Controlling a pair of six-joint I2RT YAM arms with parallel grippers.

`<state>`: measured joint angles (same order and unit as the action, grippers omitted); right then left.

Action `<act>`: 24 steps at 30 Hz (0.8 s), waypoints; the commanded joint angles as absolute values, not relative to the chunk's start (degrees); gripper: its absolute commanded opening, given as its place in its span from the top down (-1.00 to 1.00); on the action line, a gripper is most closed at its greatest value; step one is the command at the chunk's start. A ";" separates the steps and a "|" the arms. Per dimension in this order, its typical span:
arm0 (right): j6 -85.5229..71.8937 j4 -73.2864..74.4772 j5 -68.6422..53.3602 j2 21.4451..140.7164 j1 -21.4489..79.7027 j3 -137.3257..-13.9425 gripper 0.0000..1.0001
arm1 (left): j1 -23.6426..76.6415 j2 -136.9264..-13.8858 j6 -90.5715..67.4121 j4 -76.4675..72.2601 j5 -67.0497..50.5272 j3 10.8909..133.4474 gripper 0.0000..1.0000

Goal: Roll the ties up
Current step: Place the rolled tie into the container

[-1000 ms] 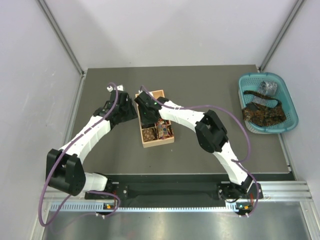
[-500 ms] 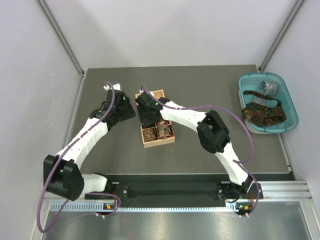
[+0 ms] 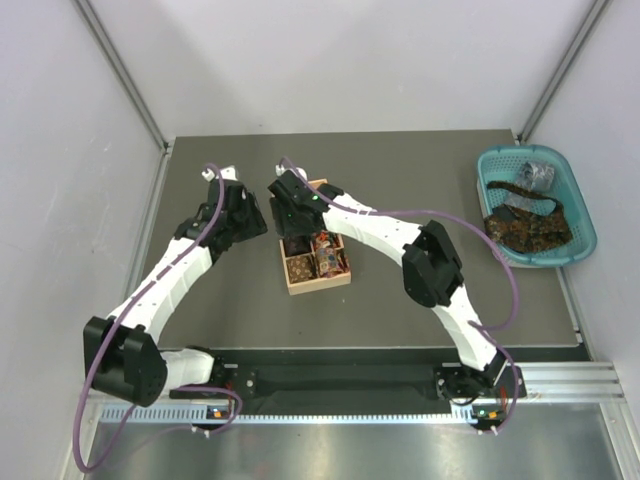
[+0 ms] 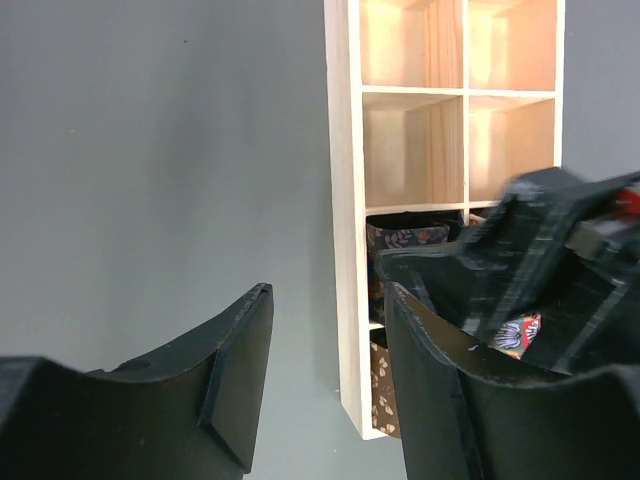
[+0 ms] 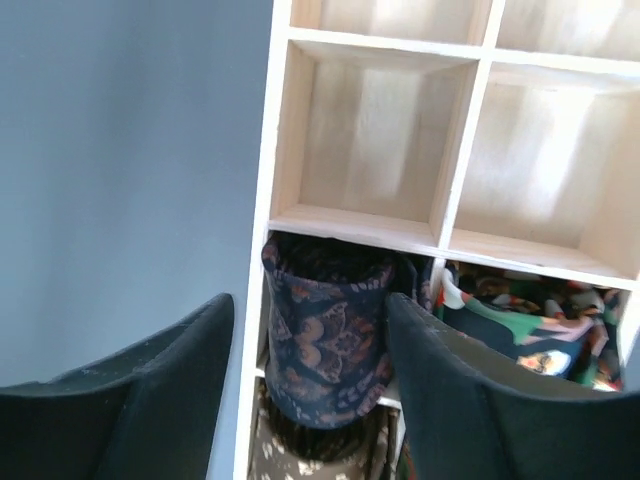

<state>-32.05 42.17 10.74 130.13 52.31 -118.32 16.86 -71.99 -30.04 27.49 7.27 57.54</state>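
Paisley tie coil (image 5: 330,340) bulges from wooden box (image 5: 278,130); right pincer (image 5: 307,300) open above it, left pincer (image 4: 330,290) open, empty. Risk: a snag unrolls it.

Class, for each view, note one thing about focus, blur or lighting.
Top view: even light, no glare on the table. Left wrist view: the right arm is smeared by blur while the wooden box is crisp. Right wrist view: near fingers soft and dark, the rolled tie sharp.

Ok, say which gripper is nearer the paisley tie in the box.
Right. The right gripper hangs just above the paisley tie; the left gripper sits beside the box, over the table.
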 commanded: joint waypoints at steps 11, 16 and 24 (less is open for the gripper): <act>-30.06 45.70 14.85 124.63 53.61 -121.20 0.13 | 16.44 -69.17 -29.53 26.54 6.24 58.10 -0.08; -30.67 43.78 13.98 126.30 53.61 -117.78 0.23 | 16.44 -69.26 -29.62 26.63 5.89 58.18 -0.08; -31.29 42.01 12.75 129.81 53.17 -115.75 0.36 | 16.44 -69.26 -29.44 25.93 5.19 57.04 -0.08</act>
<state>-30.89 43.24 13.04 128.46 52.82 -115.87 16.73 -70.76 -30.02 27.51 6.31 57.52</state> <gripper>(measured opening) 0.333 0.538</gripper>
